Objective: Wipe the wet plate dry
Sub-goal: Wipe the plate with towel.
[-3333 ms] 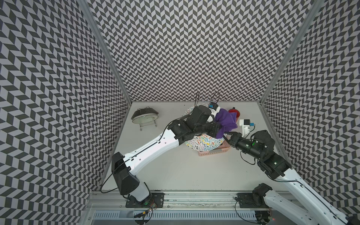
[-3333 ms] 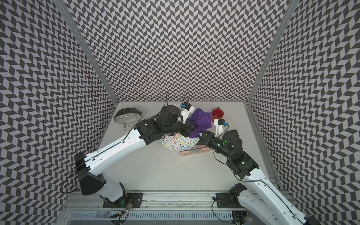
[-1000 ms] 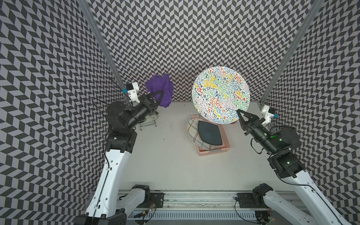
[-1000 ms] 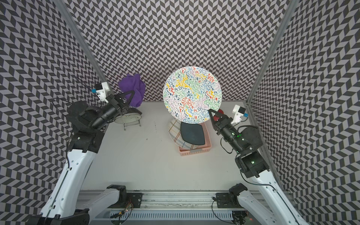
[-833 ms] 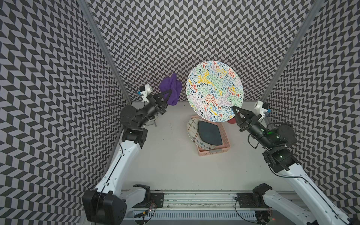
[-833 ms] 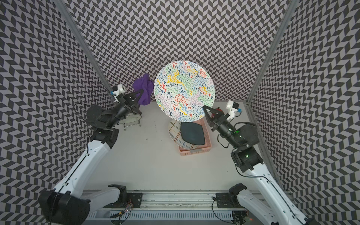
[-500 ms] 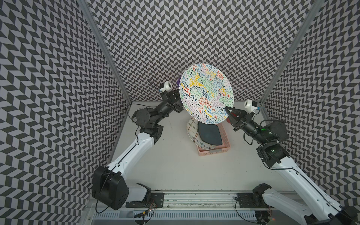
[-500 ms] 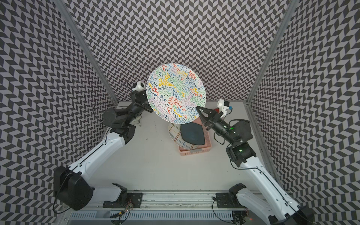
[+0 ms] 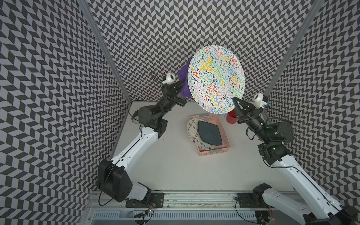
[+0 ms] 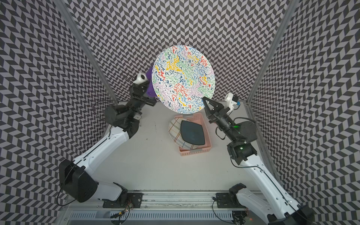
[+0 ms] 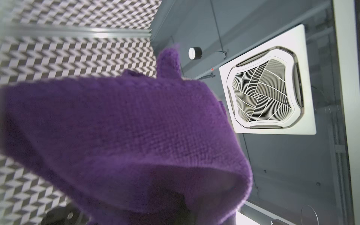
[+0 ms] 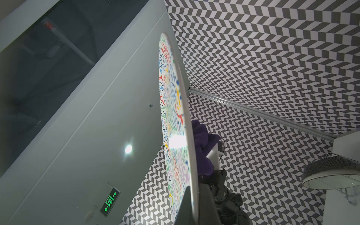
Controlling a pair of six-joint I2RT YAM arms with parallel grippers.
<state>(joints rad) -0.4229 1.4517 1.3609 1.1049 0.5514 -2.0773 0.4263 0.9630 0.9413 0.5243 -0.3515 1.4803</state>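
Patterned plate [image 9: 216,78] held up on edge above the surface [image 9: 175,165], right tool [image 9: 235,101] clamped on its lower rim; left tool [image 9: 180,87] closed on purple cloth [image 9: 184,78] behind the plate; pink basket [image 9: 226,136] with two plates below.

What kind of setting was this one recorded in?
Likely a lab test booth rather than a kitchen: chevron-patterned walls enclose a plain table, two arms are mounted on a metal rail, and the wrist views show an office-style ceiling vent and exit sign.

Purple cloth [image 9: 183,78] moved behind raised plate [image 9: 216,78].
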